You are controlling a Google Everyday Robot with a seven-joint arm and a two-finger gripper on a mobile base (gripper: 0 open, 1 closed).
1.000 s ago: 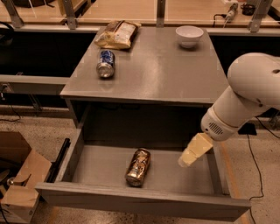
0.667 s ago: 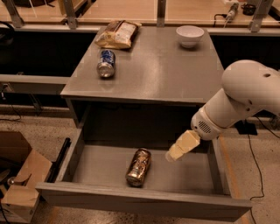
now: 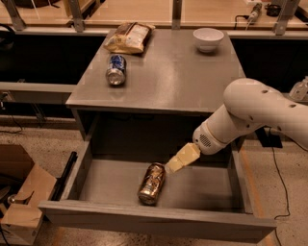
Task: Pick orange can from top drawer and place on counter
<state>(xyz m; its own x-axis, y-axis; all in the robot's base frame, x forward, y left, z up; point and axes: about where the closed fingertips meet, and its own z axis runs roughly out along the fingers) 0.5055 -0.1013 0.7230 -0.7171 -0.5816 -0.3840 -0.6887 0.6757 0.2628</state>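
Note:
The orange can (image 3: pixel 151 183) lies on its side on the floor of the open top drawer (image 3: pixel 154 221), near the middle. The gripper (image 3: pixel 176 162) on the white arm reaches down into the drawer from the right, its pale fingers just right of the can's far end and very close to it. The counter (image 3: pixel 168 72) is the grey cabinet top above the drawer.
On the counter lie a blue-and-white can (image 3: pixel 116 69) on its side, a snack bag (image 3: pixel 129 37) at the back left and a white bowl (image 3: pixel 208 38) at the back right. A cardboard box (image 3: pixel 21 197) stands on the floor at the left. A pale wooden bench (image 3: pixel 144 12) runs behind.
The gripper has moved left and lower inside the drawer, from near the right wall to just beside the orange can. The can has not moved.

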